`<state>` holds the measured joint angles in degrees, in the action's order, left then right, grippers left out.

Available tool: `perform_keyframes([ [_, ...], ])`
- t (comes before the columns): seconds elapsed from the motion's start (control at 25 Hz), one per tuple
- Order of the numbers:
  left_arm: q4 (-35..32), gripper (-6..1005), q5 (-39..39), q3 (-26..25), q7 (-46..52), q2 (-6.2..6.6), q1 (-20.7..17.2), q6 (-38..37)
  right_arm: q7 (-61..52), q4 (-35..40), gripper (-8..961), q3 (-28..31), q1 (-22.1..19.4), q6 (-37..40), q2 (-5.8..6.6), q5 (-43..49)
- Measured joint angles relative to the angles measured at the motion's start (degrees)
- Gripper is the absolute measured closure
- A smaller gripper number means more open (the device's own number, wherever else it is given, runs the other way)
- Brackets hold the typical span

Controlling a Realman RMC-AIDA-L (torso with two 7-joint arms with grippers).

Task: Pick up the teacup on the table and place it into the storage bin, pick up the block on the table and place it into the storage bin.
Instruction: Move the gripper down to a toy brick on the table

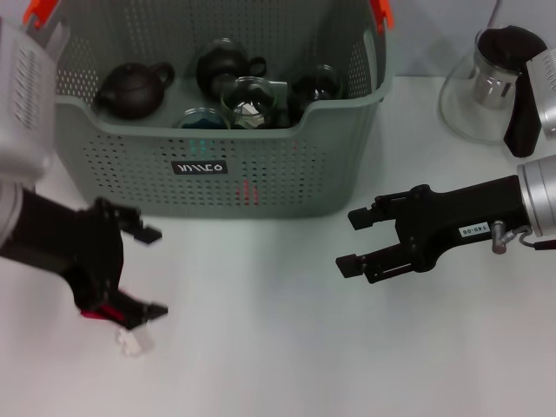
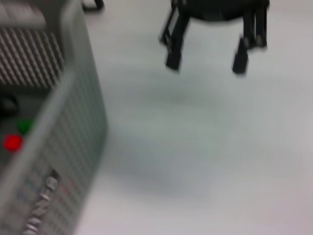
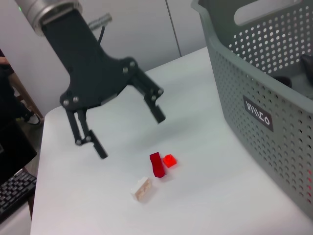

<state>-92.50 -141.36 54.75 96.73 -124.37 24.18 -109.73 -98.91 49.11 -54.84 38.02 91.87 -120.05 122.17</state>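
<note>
The grey storage bin [image 1: 261, 174] stands at the back of the table, also seen in the right wrist view [image 3: 274, 98] and the left wrist view [image 2: 73, 127]. It holds dark teapots [image 1: 130, 87] and glass cups [image 1: 248, 97]. No teacup shows on the table itself. A red block [image 3: 157, 164] lies on the table by a smaller red piece [image 3: 169, 160] and a white block [image 3: 142, 189]. My left gripper [image 1: 155, 271] hovers open well above them [image 3: 131, 135], partly hiding the red block [image 1: 97, 313]. My right gripper [image 1: 350, 241] hangs open and empty right of the bin's front [image 2: 205, 63].
A glass pitcher with a black handle [image 1: 486, 87] stands at the back right. The white block [image 1: 132, 343] lies near the table's front left. A keyboard [image 3: 14, 193] sits beyond the table's edge.
</note>
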Motion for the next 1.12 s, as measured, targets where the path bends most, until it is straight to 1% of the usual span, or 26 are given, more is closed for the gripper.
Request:
perform_keyframes([
  [0.2,1.05,66,-6.21,6.7,2.55,-0.36,-0.09,-0.61,-0.12,0.0,87,0.07,0.19,-0.38,0.04,0.0],
  [0.32,3.14,66,-8.08,9.39,3.36,-0.45,-0.08,0.21,-0.13,0.0,87,0.1,0.27,-0.78,0.02,0.0],
  [0.48,5.4,67,-9.49,10.44,3.53,-0.44,0.1,1.29,-0.14,0.0,88,0.1,0.43,-0.95,-0.05,0.0],
  [0.72,8.5,67,-13.82,11.38,4.77,-0.43,0.43,2.88,-0.14,0.02,87,0.08,0.49,-1.25,-0.03,0.0],
  [0.84,9.36,67,-16.08,11.88,5.58,-0.43,0.43,3.9,-0.14,0.02,87,0.08,0.55,-1.26,-0.01,-0.09],
  [1.12,9.78,68,-17.6,12.0,6.7,-0.43,0.43,4.07,0.18,0.02,87,0.08,0.57,-1.27,0.0,-0.54],
])
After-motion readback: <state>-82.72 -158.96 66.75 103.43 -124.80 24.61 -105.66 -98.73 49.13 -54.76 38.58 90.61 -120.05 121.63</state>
